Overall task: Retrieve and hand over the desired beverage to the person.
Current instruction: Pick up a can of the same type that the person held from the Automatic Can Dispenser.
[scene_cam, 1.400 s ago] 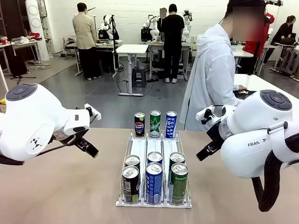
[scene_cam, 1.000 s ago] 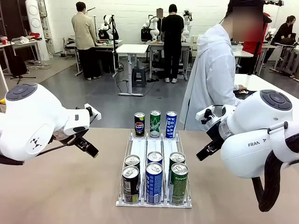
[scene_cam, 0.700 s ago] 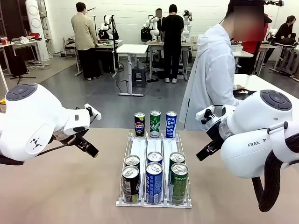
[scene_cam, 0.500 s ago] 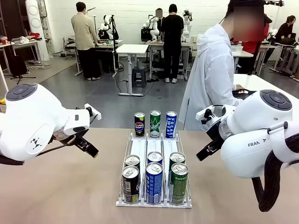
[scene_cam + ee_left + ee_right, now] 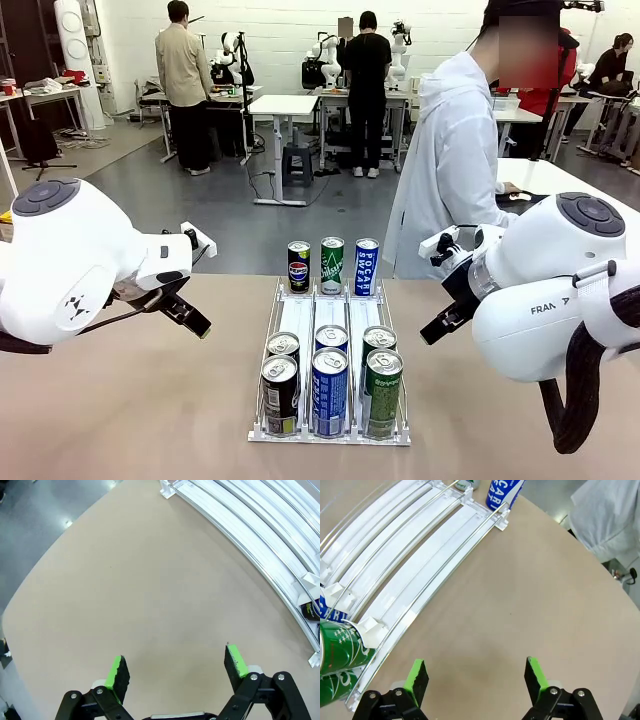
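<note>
Across the table from me, the person (image 5: 455,170) in a white hooded zip jacket and dark cap stands at the far right, turned side-on. The drinks stand upright in a white three-lane rack (image 5: 297,318). At its far end are a black Pepsi can (image 5: 298,266), a green can (image 5: 332,265) whose label I can't quite read, and a blue Pocari Sweat can (image 5: 367,267). At my end six more cans (image 5: 329,392) stand two per lane: dark, blue, green.
</note>
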Robot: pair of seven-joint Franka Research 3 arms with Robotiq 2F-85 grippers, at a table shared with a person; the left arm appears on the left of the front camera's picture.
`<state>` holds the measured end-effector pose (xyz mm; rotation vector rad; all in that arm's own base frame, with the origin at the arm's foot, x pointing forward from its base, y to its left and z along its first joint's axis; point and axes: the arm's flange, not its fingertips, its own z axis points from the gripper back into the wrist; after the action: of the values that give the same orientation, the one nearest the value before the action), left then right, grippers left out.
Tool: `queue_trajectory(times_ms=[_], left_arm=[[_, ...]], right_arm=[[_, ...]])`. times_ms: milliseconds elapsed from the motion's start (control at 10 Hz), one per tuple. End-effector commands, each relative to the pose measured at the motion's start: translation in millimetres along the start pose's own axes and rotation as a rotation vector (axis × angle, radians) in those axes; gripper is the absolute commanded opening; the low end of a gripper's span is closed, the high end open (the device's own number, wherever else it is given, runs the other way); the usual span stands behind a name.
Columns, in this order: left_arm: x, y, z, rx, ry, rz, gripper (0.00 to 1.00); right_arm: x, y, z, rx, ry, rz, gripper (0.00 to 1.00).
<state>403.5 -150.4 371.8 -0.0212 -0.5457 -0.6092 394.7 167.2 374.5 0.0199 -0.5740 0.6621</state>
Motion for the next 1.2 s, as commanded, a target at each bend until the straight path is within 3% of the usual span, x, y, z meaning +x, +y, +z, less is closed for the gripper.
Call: queue_trajectory(times_ms=[0,200,600,800,900,1000,1100], left_arm=[[0,0,0,0.000,0.000,0.000,1.00],[26,2,70,0.084,-0.063,-0.036,1.00],[94,-12,186,0.231,-0.064,-0.136,1.00],[99,-7,217,0.260,-0.121,-0.099,1.00],[87,-9,215,0.298,-0.156,-0.092,1.00],[103,-10,224,0.224,-0.119,-0.136,1.00],[103,-10,224,0.224,-0.119,-0.136,1.00]], right_arm=[[0,0,0,0.000,0.000,0.000,1.00],[19,0,86,-0.085,-0.081,0.033,1.00],[67,-3,239,-0.213,-0.111,0.030,1.00],[73,6,265,-0.272,-0.109,0.032,1.00],[63,4,256,-0.384,-0.094,0.022,1.00],[68,2,283,-0.229,-0.147,0.051,1.00],[68,2,283,-0.229,-0.147,0.051,1.00]])
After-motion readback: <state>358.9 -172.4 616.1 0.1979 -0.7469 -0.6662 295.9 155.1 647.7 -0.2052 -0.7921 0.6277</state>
